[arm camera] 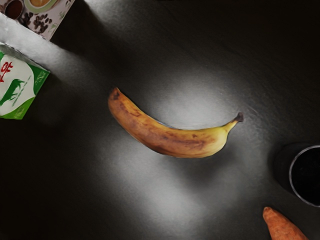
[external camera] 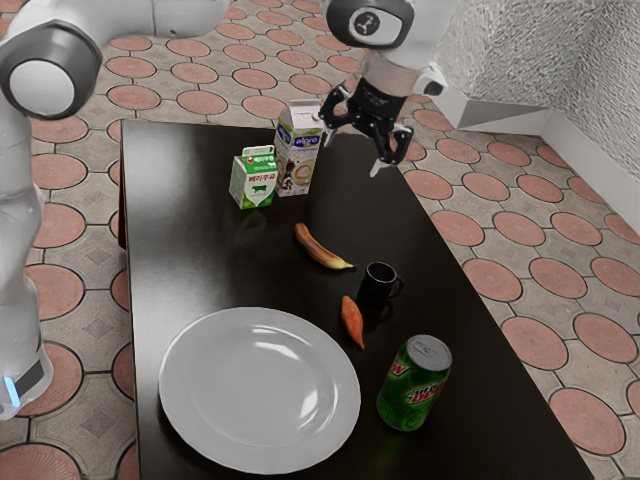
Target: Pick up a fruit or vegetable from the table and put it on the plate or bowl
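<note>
You had the gripper [external camera: 354,147] open and empty above the banana [external camera: 322,248] [arm camera: 167,131], which lay mid-table beyond the plate [external camera: 215,400], so you seemed at the approach, next needing to descend and close across its middle.

Glossy white plate [external camera: 260,390], matt black table [external camera: 200,260]

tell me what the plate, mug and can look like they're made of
The plate looks like glazed ceramic: white, glossy, soft highlights. The mug is black with a satin sheen, ceramic perhaps, plastic possible. The can seems thin metal, probably aluminium: silver lid, shiny printed green wall.
</note>
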